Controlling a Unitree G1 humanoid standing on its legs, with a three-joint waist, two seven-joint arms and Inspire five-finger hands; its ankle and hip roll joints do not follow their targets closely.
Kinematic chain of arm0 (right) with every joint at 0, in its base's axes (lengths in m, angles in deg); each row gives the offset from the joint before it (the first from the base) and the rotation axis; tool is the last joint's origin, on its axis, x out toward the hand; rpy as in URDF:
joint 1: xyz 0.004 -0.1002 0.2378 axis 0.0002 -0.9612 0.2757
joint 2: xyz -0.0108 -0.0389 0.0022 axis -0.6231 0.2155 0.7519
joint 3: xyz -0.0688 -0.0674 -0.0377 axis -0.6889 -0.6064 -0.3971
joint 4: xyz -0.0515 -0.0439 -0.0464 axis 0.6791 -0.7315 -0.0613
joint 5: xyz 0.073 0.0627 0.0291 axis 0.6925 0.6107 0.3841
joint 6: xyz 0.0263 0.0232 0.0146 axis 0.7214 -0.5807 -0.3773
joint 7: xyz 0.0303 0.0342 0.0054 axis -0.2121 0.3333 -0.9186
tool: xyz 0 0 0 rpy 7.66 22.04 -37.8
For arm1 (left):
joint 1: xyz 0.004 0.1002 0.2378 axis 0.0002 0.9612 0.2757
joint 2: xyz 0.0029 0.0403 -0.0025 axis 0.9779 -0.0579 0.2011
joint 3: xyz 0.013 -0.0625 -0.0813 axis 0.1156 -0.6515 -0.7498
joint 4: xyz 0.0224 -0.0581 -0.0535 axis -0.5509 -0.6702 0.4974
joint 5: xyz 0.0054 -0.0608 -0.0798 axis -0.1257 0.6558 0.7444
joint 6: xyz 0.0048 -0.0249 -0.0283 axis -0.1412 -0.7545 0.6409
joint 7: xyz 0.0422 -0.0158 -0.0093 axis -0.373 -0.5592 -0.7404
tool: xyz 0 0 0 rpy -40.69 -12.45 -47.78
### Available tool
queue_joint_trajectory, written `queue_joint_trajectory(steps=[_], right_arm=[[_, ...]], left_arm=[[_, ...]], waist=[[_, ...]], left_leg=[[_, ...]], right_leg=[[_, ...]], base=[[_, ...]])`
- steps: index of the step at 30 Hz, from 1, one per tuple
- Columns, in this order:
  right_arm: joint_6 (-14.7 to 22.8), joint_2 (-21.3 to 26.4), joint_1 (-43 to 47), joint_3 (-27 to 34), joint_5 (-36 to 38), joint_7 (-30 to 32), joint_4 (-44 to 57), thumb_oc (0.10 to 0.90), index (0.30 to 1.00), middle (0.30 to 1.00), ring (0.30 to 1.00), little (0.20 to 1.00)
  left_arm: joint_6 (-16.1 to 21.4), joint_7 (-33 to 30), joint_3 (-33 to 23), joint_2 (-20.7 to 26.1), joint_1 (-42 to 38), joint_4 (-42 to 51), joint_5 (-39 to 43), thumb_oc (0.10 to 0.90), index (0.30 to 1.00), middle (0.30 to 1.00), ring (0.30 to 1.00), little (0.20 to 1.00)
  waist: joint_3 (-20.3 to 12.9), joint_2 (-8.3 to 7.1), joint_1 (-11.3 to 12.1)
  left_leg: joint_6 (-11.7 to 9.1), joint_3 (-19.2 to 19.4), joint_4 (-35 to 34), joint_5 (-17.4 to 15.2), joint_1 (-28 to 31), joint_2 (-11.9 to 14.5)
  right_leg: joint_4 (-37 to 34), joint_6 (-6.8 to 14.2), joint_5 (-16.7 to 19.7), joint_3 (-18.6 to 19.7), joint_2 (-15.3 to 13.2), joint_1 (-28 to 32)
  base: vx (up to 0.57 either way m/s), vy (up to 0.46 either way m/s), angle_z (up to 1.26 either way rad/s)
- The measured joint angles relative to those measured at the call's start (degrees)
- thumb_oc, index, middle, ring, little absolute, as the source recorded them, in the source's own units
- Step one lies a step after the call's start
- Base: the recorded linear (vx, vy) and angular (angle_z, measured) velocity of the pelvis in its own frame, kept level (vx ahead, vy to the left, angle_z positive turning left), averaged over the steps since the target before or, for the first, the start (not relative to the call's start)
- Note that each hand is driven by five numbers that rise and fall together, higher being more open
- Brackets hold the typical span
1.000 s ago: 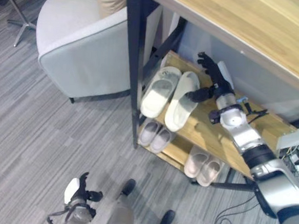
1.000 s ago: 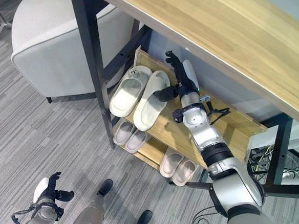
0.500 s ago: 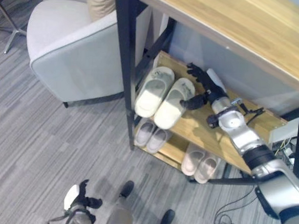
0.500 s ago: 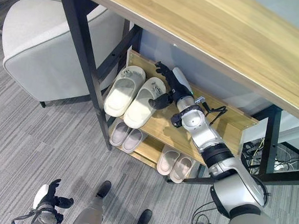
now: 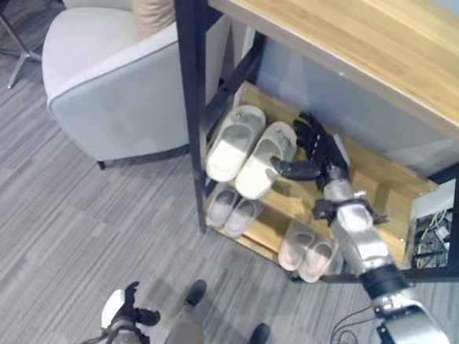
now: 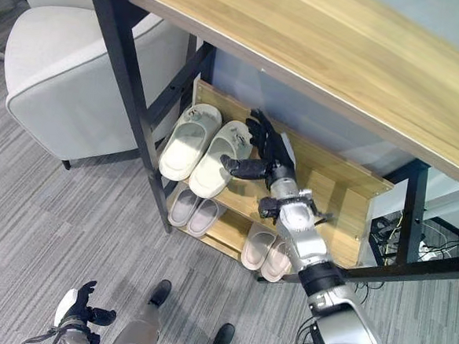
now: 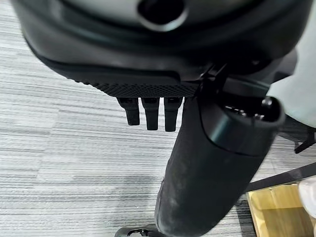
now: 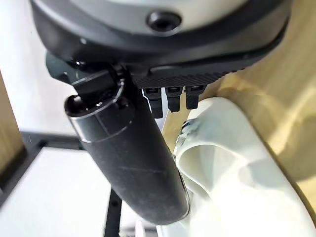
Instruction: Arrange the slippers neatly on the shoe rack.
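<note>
A pair of cream slippers lies side by side at the left end of the shoe rack's upper shelf (image 5: 374, 186): the left slipper (image 5: 234, 133) and the right slipper (image 5: 261, 154). My right hand (image 5: 318, 143) is open just right of the right slipper, fingers straight over the shelf. Its thumb (image 5: 289, 169) rests against that slipper's side. The right wrist view has the same thumb (image 8: 133, 153) lying along the cream slipper (image 8: 232, 163). My left hand (image 5: 123, 310) hangs open low over the carpet, holding nothing.
Two pairs of smaller pale slippers (image 5: 234, 212) (image 5: 309, 252) sit on the lower shelf. A black table leg (image 5: 191, 98) stands at the rack's left front corner under a wooden tabletop (image 5: 365, 40). A light grey armchair (image 5: 110, 77) stands to the left on grey carpet.
The right slipper still lies beside its mate. My right arm has moved a little. The camera has shifted.
</note>
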Motion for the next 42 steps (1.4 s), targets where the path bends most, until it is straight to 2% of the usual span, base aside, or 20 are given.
queue_joint_trajectory(steps=[4, 8, 9, 11, 12, 14, 15, 18, 25, 28, 33, 35, 36, 37, 39, 42], right_arm=[[1.38, -1.16, -8.14, 3.26, 0.71, 0.62, 7.48, 0.800, 0.900, 0.900, 0.900, 0.900], [2.70, -1.27, -17.79, 7.59, -3.44, 0.47, 19.23, 0.800, 0.900, 0.900, 0.900, 0.900], [3.03, -1.19, -19.54, 7.80, -4.32, 0.26, 20.97, 0.800, 0.900, 0.900, 0.900, 0.900], [3.84, -1.38, -24.54, 9.52, -6.67, -0.99, 24.64, 0.800, 0.900, 0.900, 0.900, 0.900], [4.22, -2.01, -25.80, 10.19, -7.19, -1.18, 25.73, 0.800, 0.900, 0.900, 0.900, 0.900], [4.62, -1.30, -29.64, 10.32, -8.34, -2.17, 26.62, 0.800, 0.900, 0.900, 0.900, 0.900], [4.53, -0.29, -31.65, 10.70, -10.33, -2.78, 27.70, 0.800, 0.900, 0.900, 0.900, 0.900], [4.77, 0.87, -37.22, 11.71, -16.85, -6.07, 30.36, 0.800, 0.900, 0.900, 0.900, 0.900], [4.12, 1.10, -45.53, 11.47, -17.21, -10.77, 29.18, 0.800, 0.900, 0.900, 0.900, 0.900], [3.96, 3.65, -47.37, 11.47, -19.65, -11.45, 29.23, 0.800, 0.900, 0.900, 0.900, 0.900], [4.08, 5.41, -48.28, 11.54, -22.09, -12.08, 20.49, 0.800, 0.900, 0.900, 0.900, 0.900], [4.26, 5.66, -49.26, 12.08, -25.35, -11.54, 14.65, 0.800, 0.900, 0.900, 0.900, 0.900], [4.35, 5.09, -49.85, 12.51, -25.84, -10.93, 10.83, 0.800, 0.900, 0.900, 0.900, 0.900], [4.15, 4.19, -50.97, 12.74, -26.09, -9.67, 5.69, 0.800, 0.900, 0.900, 0.900, 0.900], [1.65, 3.37, -52.08, 12.84, -26.09, -8.70, -0.21, 0.800, 0.900, 0.900, 0.900, 0.900], [0.69, 1.09, -52.94, 13.11, -26.03, -6.87, -9.45, 0.800, 0.900, 0.900, 0.900, 0.900]], left_arm=[[-0.86, -0.01, -2.35, -0.88, 0.08, 0.00, -0.98, 0.800, 0.900, 0.900, 0.900, 0.900], [-1.05, 0.78, -5.42, -1.47, 0.85, -0.28, -1.32, 0.800, 0.900, 0.900, 0.900, 0.900], [-1.20, 1.16, -5.93, -1.56, 1.37, -0.32, -1.90, 0.800, 0.900, 0.900, 0.900, 0.900], [-1.77, 1.55, -6.15, -1.82, 2.31, -0.40, -2.70, 0.800, 0.900, 0.900, 0.900, 0.900], [-1.77, 1.87, -6.19, -1.85, 3.05, -0.38, -2.74, 0.800, 0.900, 0.900, 0.900, 0.900], [-1.75, 2.48, -6.60, -1.85, 3.89, -0.39, -2.77, 0.800, 0.900, 0.900, 0.900, 0.900], [-1.74, 2.90, -6.72, -1.92, 3.97, -0.32, -2.80, 0.800, 0.900, 0.900, 0.900, 0.900], [-1.56, 4.41, -6.73, -2.18, 5.10, -0.14, -2.69, 0.800, 0.900, 0.900, 0.900, 0.900], [-0.70, 8.97, -6.46, -4.00, 6.81, 1.38, -2.10, 0.800, 0.900, 0.900, 0.900, 0.900], [-0.22, 10.24, -6.13, -4.74, 7.19, 2.25, -2.20, 0.800, 0.900, 0.900, 0.900, 0.900], [0.70, 12.13, -3.85, -5.36, 7.11, 2.31, -2.21, 0.800, 0.900, 0.900, 0.900, 0.900], [0.73, 12.55, -2.39, -6.87, 8.51, 3.29, -2.22, 0.800, 0.900, 0.900, 0.900, 0.900], [0.97, 12.41, -1.19, -6.49, 10.54, 6.63, -2.37, 0.800, 0.900, 0.900, 0.900, 0.900], [2.67, 12.42, 0.23, -5.51, 11.12, 6.74, -3.47, 0.800, 0.900, 0.900, 0.900, 0.900], [2.94, 12.54, 0.41, -6.03, 9.91, 3.57, -4.96, 0.800, 0.900, 0.900, 0.900, 0.900], [2.30, 12.60, -1.80, -6.48, 8.85, -4.49, -4.68, 0.800, 0.900, 0.900, 0.900, 0.900]], waist=[[-0.56, 1.10, -0.97], [-1.24, 2.01, -3.45], [-1.66, 2.08, -3.87], [-3.24, 2.75, -6.53], [-3.94, 2.85, -6.63], [-5.04, 3.28, -7.37], [-5.50, 3.57, -8.33], [-6.19, 4.00, -9.20], [-8.56, 5.14, -11.80], [-9.20, 5.65, -12.68], [-11.01, 5.93, -13.68], [-11.18, 6.25, -13.27], [-11.26, 6.31, -13.23], [-11.38, 6.46, -13.22], [-11.56, 7.33, -13.06], [-11.76, 7.92, -14.34]], left_leg=[[0.67, 0.76, -0.13, -0.99, 1.31, -0.53], [1.67, 2.05, -0.32, -1.33, 3.43, -0.81], [1.67, 2.44, -0.35, -1.40, 3.92, -0.89], [1.56, 3.24, -1.05, -1.39, 5.42, -0.62], [1.57, 3.23, -1.30, -1.25, 5.58, -0.87], [1.56, 4.71, -2.42, -1.36, 7.58, -0.57], [1.53, 4.80, -2.64, -1.24, 7.93, -0.48], [1.47, 6.23, -3.31, -1.61, 9.67, -0.18], [1.46, 8.68, -3.56, -2.16, 11.52, 0.65], [1.36, 9.31, -3.57, -2.35, 12.11, 1.15], [1.48, 9.85, -3.57, -2.33, 12.53, 1.56], [1.50, 9.43, -3.56, -2.33, 12.37, 1.50], [1.42, 9.33, -3.56, -2.36, 12.40, 1.52], [1.41, 9.07, -3.57, -2.35, 12.38, 1.57], [1.40, 8.73, -3.56, -2.43, 12.41, 1.55], [0.99, 8.78, -3.56, -2.42, 13.01, 1.67]], right_leg=[[0.00, -0.11, -0.06, 0.75, -0.73, 0.90], [0.01, 0.09, 0.05, 1.99, -1.39, 2.33], [0.01, 0.08, 0.05, 2.34, -1.50, 2.56], [0.01, 0.04, 0.01, 2.76, -1.74, 3.31], [0.02, 0.05, 0.01, 2.72, -1.71, 3.37], [0.01, 0.06, 0.00, 4.11, -1.71, 3.91], [0.01, 0.08, 0.00, 4.15, -1.69, 4.05], [0.00, 0.28, -0.16, 5.61, -1.65, 4.70], [-0.06, 0.67, -0.54, 8.01, -1.12, 5.01], [-0.09, 0.87, -0.42, 8.68, -0.95, 5.14], [-0.28, 0.85, -0.45, 9.18, -0.35, 5.15], [-0.04, 1.07, -0.42, 8.93, -0.34, 5.33], [-0.23, 1.40, -0.52, 8.85, -0.30, 5.48], [-0.14, 1.58, -0.73, 8.50, -0.22, 5.47], [-0.46, 1.24, -1.02, 8.10, -0.18, 5.75], [-0.47, 1.42, -1.19, 8.13, -0.06, 6.27]], base=[[0.03, -0.009, -0.07], [0.02, -0.003, -0.13], [-0.03, -0.022, -0.19], [-0.03, -0.026, -0.15], [-0.01, -0.015, -0.15], [-0.03, -0.048, -0.29], [-0.05, -0.065, -0.18], [-0.06, -0.041, -0.22], [-0.06, -0.060, -0.20], [-0.03, -0.049, -0.16], [-0.06, -0.055, -0.06], [-0.08, -0.063, 0.07], [-0.06, -0.068, 0.12], [-0.03, -0.065, 0.13], [-0.01, -0.043, 0.09], [0.01, -0.044, 0.00]])
